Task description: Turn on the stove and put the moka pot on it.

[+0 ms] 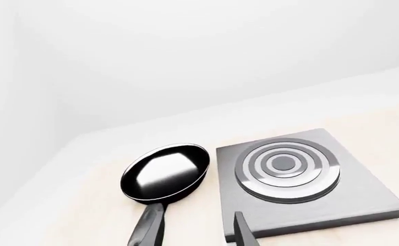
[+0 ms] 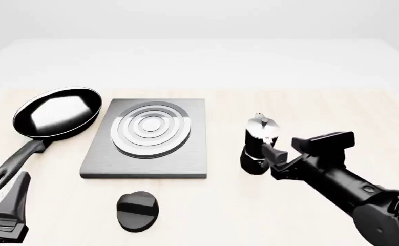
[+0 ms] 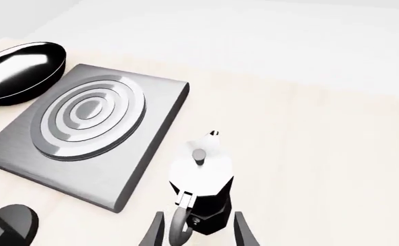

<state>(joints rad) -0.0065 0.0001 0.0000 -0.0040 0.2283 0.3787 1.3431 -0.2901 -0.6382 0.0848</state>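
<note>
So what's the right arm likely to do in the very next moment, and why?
Probably it eases forward a touch and shuts its jaws on the moka pot's handle. The right gripper is open, with its fingers either side of the dark handle, while the moka pot stands on the table, to the right of the stove, whose burner is bare. It must be gripped before it can be lifted across.

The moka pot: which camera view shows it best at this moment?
The right wrist view: the moka pot fills the near field, its lid, knob and handle plain between the right gripper's fingers. The front view shows it smaller, upright right of the stove, partly behind the arm. The left wrist view misses it.
</note>
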